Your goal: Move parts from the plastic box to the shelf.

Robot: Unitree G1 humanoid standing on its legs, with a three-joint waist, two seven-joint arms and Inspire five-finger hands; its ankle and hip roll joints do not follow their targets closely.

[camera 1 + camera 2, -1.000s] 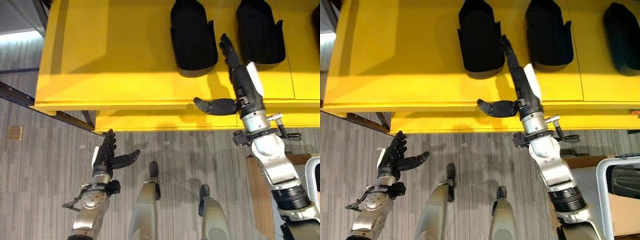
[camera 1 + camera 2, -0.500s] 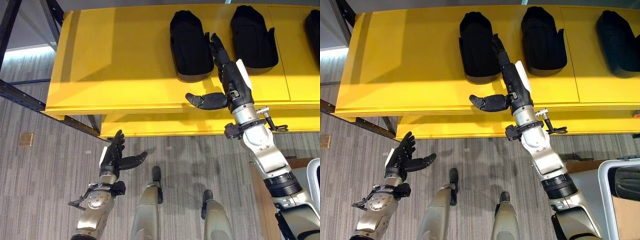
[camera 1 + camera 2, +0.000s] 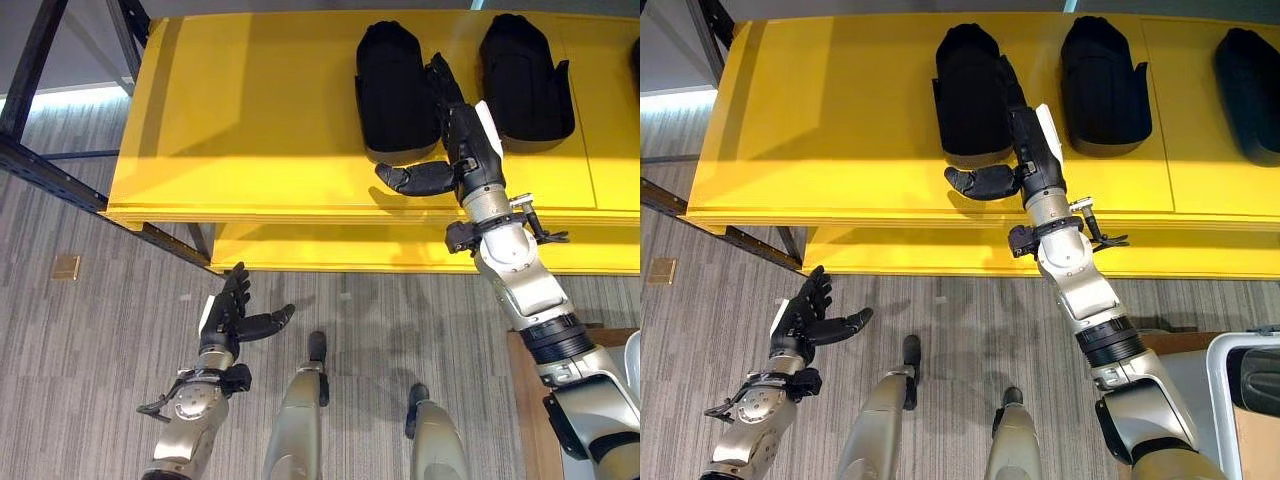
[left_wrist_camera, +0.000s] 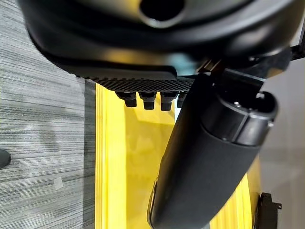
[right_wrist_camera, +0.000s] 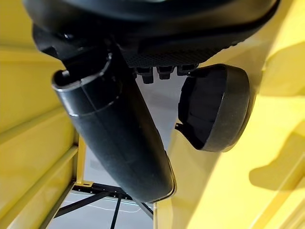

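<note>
Right hand [image 3: 462,150] up over the yellow shelf [image 3: 260,120], fingers straight, thumb spread out sideways above the shelf's front edge. Nothing held. Fingers lying along the right flank of the leftmost black part [image 3: 396,90]; touching or just beside, cannot tell which. Right wrist view: straight fingers and thumb, a black part [image 5: 214,107] just past the fingertips, yellow shelf surface around it.

Left hand [image 3: 228,312] low, in front of the shelf and over the floor, fingers straight and relaxed, thumb out to the side, holding nothing. Left wrist view: thumb in front, yellow shelf edge [image 4: 119,167] beyond, grey floor to one side.

Count of black parts on the shelf: three in the right eye view, in one row along the back. Leftmost [image 3: 975,88], middle [image 3: 1104,82], third [image 3: 1252,88] at the frame edge, partly cut off. All the same shape: long dark moulded shells, rounded at the far end, lying lengthwise front to back, spaced apart, not touching each other.

Plastic box [image 3: 1244,392] at lower right, pale rim, something dark inside; too cut off to tell what it is. Brown board beside it.

Shelf: flat yellow top, second yellow level [image 3: 400,250] lower at the front, dark metal frame post [image 3: 50,170] at the left. Floor [image 3: 90,380]: grey striped carpet. Small tan square [image 3: 66,266] on the floor at left.
</note>
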